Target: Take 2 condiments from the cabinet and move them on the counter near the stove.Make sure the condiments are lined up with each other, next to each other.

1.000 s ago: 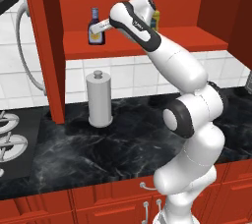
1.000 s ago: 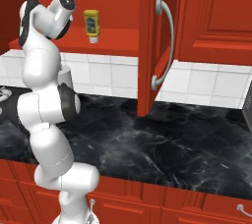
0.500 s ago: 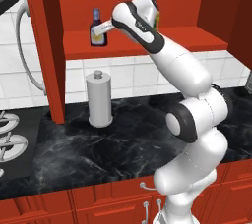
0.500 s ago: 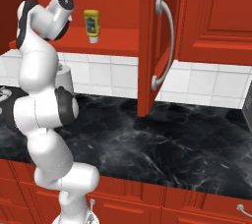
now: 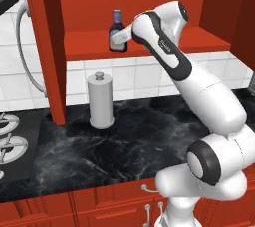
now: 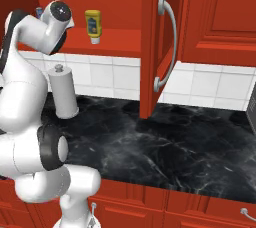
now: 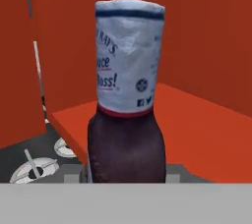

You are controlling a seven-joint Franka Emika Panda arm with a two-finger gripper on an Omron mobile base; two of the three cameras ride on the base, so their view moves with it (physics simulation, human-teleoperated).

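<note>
One bottle stands on the cabinet (image 5: 89, 44) shelf.

dark brown bottle (image 7: 126, 120) | label: "RAY'S", "...uce", "...oss!"

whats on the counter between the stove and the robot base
A grey cylinder with a knob top stands on the counter between the stove and the robot, seen in the left base view.
</note>
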